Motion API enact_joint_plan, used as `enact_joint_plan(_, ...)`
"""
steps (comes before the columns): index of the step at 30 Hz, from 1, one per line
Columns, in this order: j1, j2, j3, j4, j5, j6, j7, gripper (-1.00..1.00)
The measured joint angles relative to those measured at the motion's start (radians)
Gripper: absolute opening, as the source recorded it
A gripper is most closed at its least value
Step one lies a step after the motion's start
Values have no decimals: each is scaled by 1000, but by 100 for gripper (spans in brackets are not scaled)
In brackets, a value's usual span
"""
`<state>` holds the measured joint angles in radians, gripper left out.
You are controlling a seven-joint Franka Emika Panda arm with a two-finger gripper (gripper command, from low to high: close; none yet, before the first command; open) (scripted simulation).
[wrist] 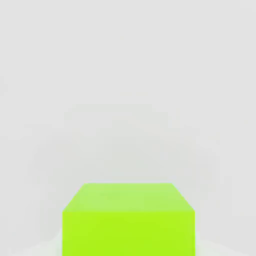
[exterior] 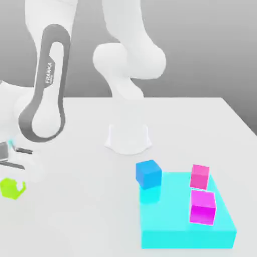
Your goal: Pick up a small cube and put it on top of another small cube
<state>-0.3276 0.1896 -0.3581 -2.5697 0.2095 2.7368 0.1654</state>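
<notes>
A white tabletop [exterior: 201, 120] fills the scene under flat light, backed by a plain grey wall [exterior: 201, 45]. On it, toward the exterior view's right, lies a low cyan slab [exterior: 170, 221], a flat platform rather than a bin, with nothing walled in. Two magenta cubes [exterior: 202, 206] sit on the slab along its right side, one behind the other and apart. One blue cube [exterior: 148, 172] stands at the slab's far left corner; whether it rests on the slab or just beside its edge cannot be told.

A white Franka arm [exterior: 45, 85] rises from its round base [exterior: 127, 138] behind the slab and bends down toward the exterior view's left edge. There the gripper [exterior: 14, 178] is low over the table, its fingers drawn together on the lime-green cube [exterior: 10, 187], which sits at the far left, well apart from the slab and the other cubes. A white fingertip [exterior: 22, 187] overlaps the cube's right side. Whether the cube still touches the table is unclear. In the hand view the lime-green cube [wrist: 128, 222] appears close up against the pale tabletop [wrist: 128, 75].

The count: one lime-green cube, one blue cube, two magenta cubes, one cyan slab, one arm.
</notes>
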Motion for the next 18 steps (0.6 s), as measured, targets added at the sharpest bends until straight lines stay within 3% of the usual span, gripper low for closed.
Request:
enact_joint_plan(9,220,-334,150,-171,-137,-147,174,-100)
enact_joint_plan(18,391,-659,363,-341,-156,-298,264,-100)
